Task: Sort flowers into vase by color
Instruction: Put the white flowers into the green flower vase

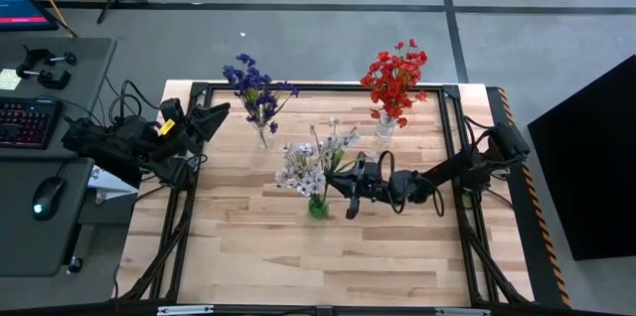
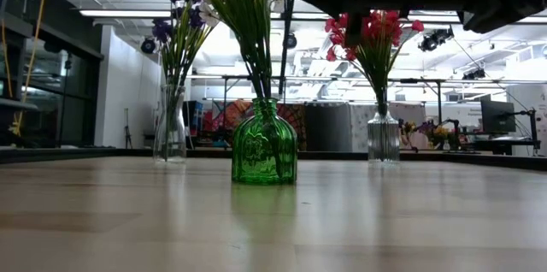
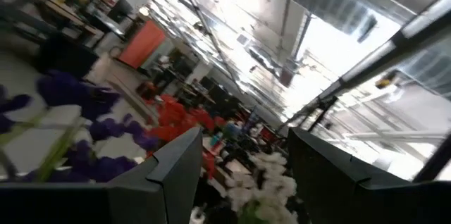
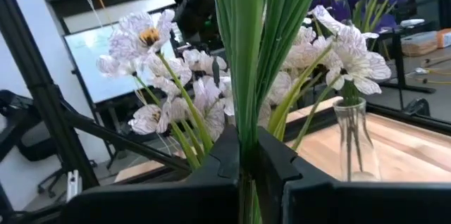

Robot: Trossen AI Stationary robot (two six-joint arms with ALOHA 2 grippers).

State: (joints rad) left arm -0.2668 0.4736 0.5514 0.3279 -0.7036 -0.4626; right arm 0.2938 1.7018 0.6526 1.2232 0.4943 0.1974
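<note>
The right pincer (image 1: 338, 183) sits just beside the green vase (image 1: 318, 207), and the right wrist view shows its fingers clamped on the stems of the white flowers (image 1: 310, 162), which already stand in that vase. The step in hand looks like seating this last spray. To do it well, the stems should be let down until their ends rest on the vase bottom, then the fingers opened gently and drawn straight away, so that nothing tips the vase or drags neighbouring blooms out with it. A sideways pull would be the risk, since the bundle is tight in the narrow neck.

Three vases stand on the tabletop (image 1: 248, 256). The green vase, nearest the middle, holds the white flowers. Behind it and toward the left arm, a clear vase (image 1: 263, 138) holds the purple flowers (image 1: 256, 82). Behind the green vase and toward the right arm, another clear vase (image 1: 385, 126) holds the red flowers (image 1: 396, 76). Each colour is in its own vase, and no loose flower shows on the tabletop, so the sorting seems nearly finished.

The left pincer (image 1: 221, 111) waits well away from the green vase, near the tabletop's back left corner beside the purple flowers, its fingers apart and holding nothing.
</note>
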